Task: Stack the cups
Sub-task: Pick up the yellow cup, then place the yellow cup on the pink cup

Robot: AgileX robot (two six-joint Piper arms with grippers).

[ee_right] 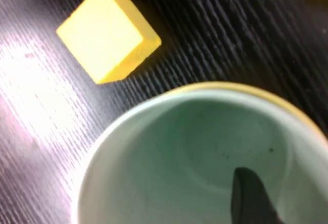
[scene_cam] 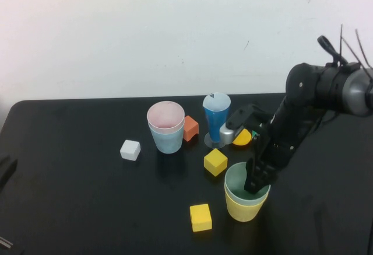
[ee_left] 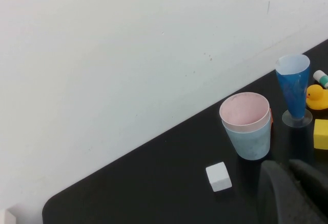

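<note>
Wide bare stretch of black table (scene_cam: 76, 208) across the left and lower left of the high view.

Right gripper (scene_cam: 256, 184) at lower right, one dark finger (ee_right: 251, 198) dipped inside the pale green plastic tumbler (scene_cam: 236, 179), itself nested in the yellow plastic tumbler (scene_cam: 242, 209); whether released or clenched, cannot tell.

Pink tumbler (scene_cam: 165, 116) nested in light blue tumbler (scene_cam: 168, 141) near centre.

Left gripper (ee_left: 294, 190) clenched, empty, at far left.
</note>
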